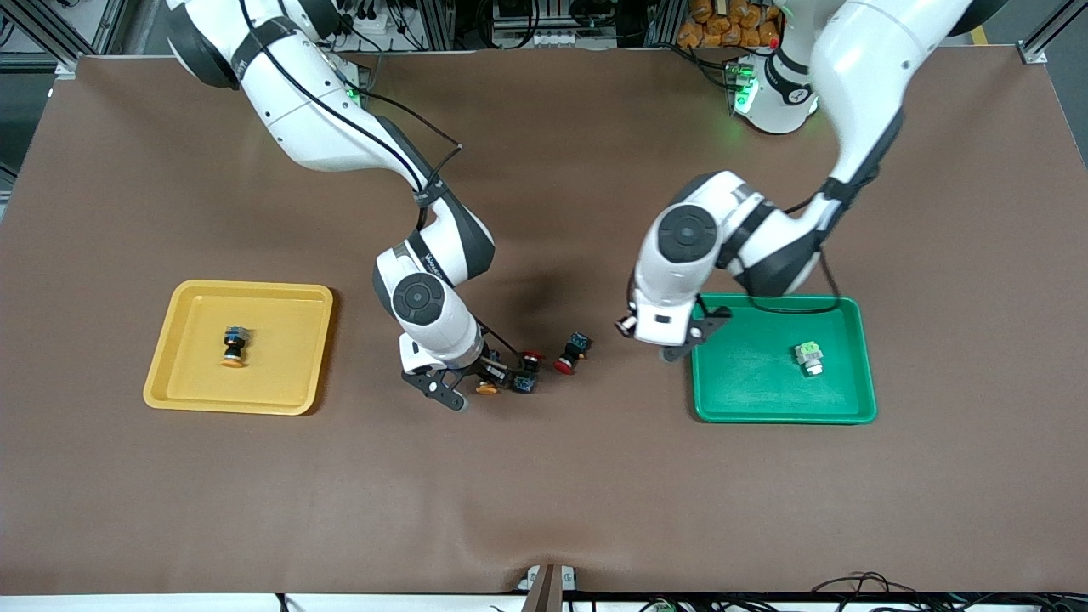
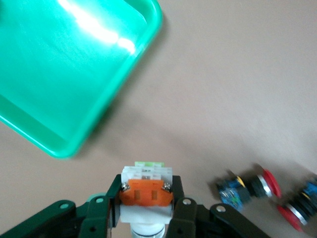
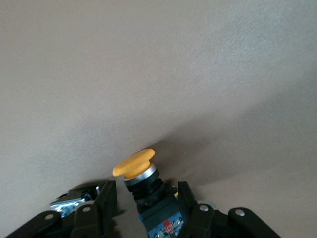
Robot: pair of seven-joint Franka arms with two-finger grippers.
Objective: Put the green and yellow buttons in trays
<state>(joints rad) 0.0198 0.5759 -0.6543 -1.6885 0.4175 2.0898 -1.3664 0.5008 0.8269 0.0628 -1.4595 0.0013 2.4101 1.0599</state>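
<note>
Left wrist view: left gripper (image 2: 146,210) clamps whitish button (image 2: 146,191) beside green tray (image 2: 79,134) rim.

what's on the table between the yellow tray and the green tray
In the front view, between the yellow tray and the green tray: two red-capped buttons, and the right claw around a yellow-capped button.

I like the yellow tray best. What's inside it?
Inside the yellow tray lies one black button with an orange-yellow cap, on its side near the middle. Nothing else shows in the tray, and nothing covers any part of it.
</note>
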